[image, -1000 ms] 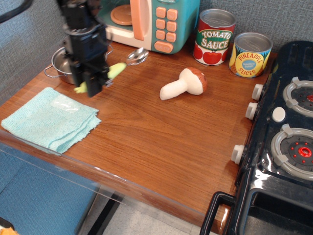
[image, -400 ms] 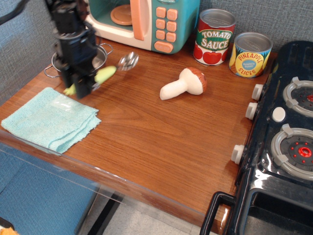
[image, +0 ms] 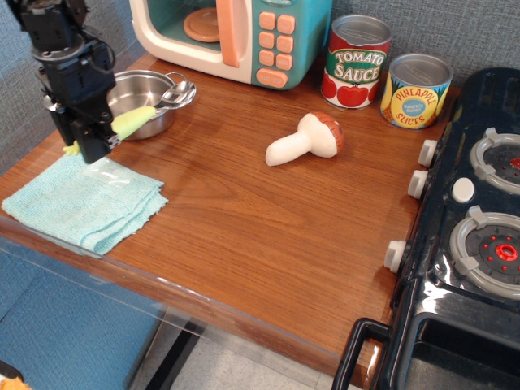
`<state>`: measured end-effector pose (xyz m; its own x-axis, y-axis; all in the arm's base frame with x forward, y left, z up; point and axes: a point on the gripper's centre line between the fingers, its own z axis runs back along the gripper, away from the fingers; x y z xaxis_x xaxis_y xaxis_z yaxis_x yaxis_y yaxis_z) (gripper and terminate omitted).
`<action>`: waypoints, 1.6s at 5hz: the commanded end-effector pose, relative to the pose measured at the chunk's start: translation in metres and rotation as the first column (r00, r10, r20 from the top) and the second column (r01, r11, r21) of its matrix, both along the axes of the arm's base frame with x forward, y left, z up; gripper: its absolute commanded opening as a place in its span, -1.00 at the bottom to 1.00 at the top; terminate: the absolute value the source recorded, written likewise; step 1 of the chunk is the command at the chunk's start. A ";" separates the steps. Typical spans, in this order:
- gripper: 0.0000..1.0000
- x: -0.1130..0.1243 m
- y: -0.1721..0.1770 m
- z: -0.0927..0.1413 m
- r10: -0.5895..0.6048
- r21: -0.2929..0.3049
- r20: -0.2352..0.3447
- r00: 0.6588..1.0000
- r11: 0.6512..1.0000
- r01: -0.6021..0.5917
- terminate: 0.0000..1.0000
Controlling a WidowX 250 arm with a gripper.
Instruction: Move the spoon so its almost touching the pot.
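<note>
My black gripper (image: 89, 136) is at the far left of the table, shut on the spoon (image: 142, 118) by its pale yellow-green handle. The spoon is held tilted, and its silver bowl (image: 179, 93) lies over the right side of the pot. The shiny steel pot (image: 138, 89) stands at the back left, just in front of the toy microwave. The gripper body covers the pot's left edge and left handle. I cannot tell whether the spoon touches the pot.
A folded light-blue cloth (image: 81, 199) lies at the front left, under the gripper. A teal toy microwave (image: 236, 36) stands at the back. A toy mushroom (image: 307, 140), a tomato sauce can (image: 356, 61), a pineapple can (image: 416, 91) and a black stove (image: 475, 219) are to the right.
My gripper has moved left with the spoon in it. The spoon's bowl went from right of the pot to over the pot's right side, and the pot is now uncovered.
</note>
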<state>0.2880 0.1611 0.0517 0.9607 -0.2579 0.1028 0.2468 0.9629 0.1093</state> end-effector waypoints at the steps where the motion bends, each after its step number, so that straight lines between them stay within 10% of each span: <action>1: -1.00 0.038 -0.021 0.004 -0.002 0.026 0.031 1.000 1.000 0.001 -1.00; 5: -1.00 0.056 -0.035 -0.031 0.027 0.074 -0.024 0.999 0.997 -0.025 -1.00; 6: 1.00 0.051 -0.038 -0.025 0.009 0.061 -0.024 1.000 0.998 -0.007 -1.00; 8: 1.00 0.042 -0.039 0.047 0.025 -0.054 0.072 0.997 0.998 -0.021 -1.00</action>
